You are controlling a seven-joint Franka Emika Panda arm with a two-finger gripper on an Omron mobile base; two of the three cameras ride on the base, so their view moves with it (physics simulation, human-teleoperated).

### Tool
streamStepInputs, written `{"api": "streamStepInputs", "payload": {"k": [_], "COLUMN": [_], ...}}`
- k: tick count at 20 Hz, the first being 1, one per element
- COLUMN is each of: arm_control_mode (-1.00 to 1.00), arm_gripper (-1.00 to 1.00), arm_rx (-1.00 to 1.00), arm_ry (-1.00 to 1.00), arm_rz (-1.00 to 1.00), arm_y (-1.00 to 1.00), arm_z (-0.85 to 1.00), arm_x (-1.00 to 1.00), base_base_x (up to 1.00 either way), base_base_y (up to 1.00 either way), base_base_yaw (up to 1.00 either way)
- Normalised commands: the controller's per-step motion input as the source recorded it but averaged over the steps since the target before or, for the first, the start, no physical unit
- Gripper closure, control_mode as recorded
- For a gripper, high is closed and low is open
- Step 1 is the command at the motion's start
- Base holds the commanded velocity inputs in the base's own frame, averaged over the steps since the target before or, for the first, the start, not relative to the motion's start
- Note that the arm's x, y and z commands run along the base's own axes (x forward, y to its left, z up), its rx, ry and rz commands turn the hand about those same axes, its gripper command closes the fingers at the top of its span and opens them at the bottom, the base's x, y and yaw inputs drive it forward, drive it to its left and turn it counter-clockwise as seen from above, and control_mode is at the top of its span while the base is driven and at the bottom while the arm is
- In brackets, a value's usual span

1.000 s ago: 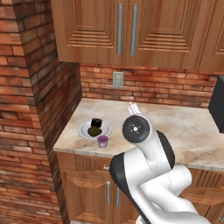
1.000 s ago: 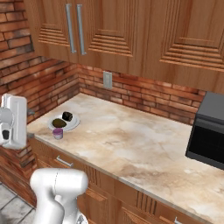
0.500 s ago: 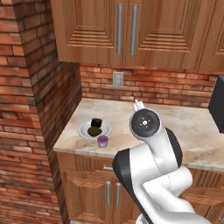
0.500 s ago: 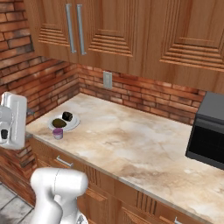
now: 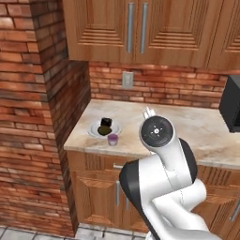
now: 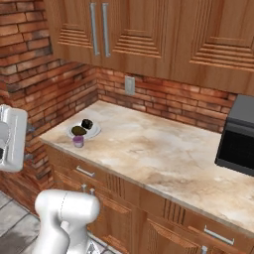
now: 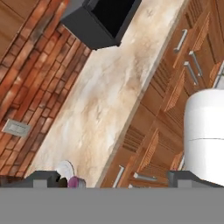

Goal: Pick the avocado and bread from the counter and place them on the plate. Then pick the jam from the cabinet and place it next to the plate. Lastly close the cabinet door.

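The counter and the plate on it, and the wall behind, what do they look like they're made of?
The counter looks like polished stone: beige with mottled, cloudy veining, perhaps marble or granite. The plate is plain matte white with a raised rim, likely ceramic, though the render leaves that open. The wall is red-brown brick with pale mortar lines. The cupboards above show warm wood grain and metal bar handles.

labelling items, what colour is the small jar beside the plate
Purple; the small purple jar beside the round white plate shows best in the left base view.
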Motion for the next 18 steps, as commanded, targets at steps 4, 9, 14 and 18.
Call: {"api": "streamStepInputs", "payload": {"k": [4,9,14,18], "arm_control_mode": [1.00,1.00,1.00,1.00], "arm_gripper": [-1.00,-1.00,-1.00,-1.00], "arm_rx": [0.00,0.00,0.00,0.00], "arm_ry": [0.00,0.00,0.00,0.00], "arm_rz": [0.00,0.00,0.00,0.00], "arm_y": [0.00,0.00,0.00,0.00], "arm_z": [0.00,0.00,0.00,0.00], "arm_x": [0.00,0.00,0.00,0.00], "base_base_x": [-0.77,-0.56,-0.46,-0.36], "base_base_y": [-0.01,-0.01,-0.11,-0.22], "base_base_yaw": [0.00,0.21,0.40,0.45]}}
